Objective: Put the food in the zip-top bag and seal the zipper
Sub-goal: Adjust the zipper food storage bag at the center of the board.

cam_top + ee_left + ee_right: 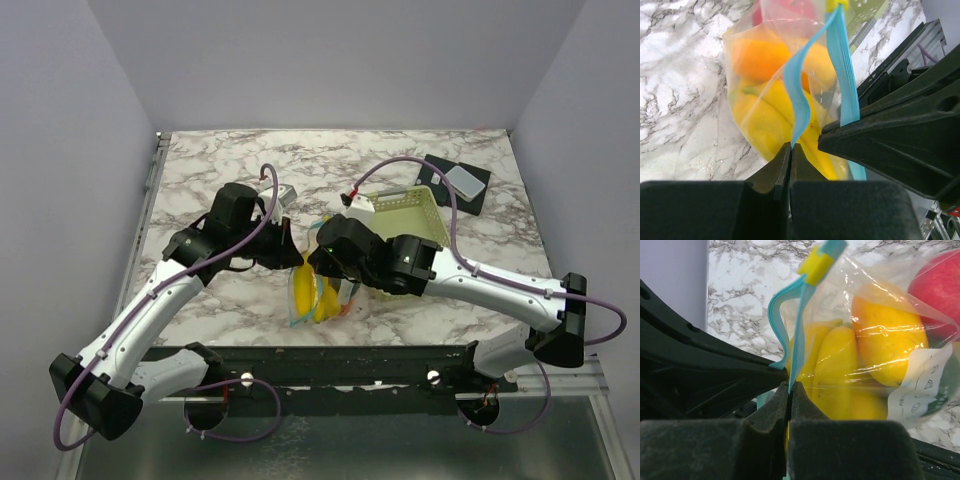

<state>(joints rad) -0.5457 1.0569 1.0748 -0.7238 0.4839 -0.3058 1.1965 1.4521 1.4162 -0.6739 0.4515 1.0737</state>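
The clear zip-top bag (pixel 318 296) lies between my two grippers, near the table's front. Inside it are yellow bananas (pixel 765 115), an orange piece (pixel 757 57), an orange-yellow piece (pixel 887 335) and a red round one (pixel 940 285). The light blue zipper (pixel 799 95) has its two strips apart near my fingers, and a yellow slider (pixel 815 267) sits at the far end. My left gripper (pixel 790 146) is shut on one zipper strip; in the top view it (pixel 296 260) is at the bag's mouth. My right gripper (pixel 791 385) is shut on the other strip (pixel 801 325), close beside the left.
The pale yellow-green perforated basket (pixel 412 210) stands just behind my right wrist. A black mat with a small clear box (pixel 462 180) lies at the back right. A small white camera (pixel 283 196) sits on my left wrist. The table's front edge (pixel 320 350) is just below the bag.
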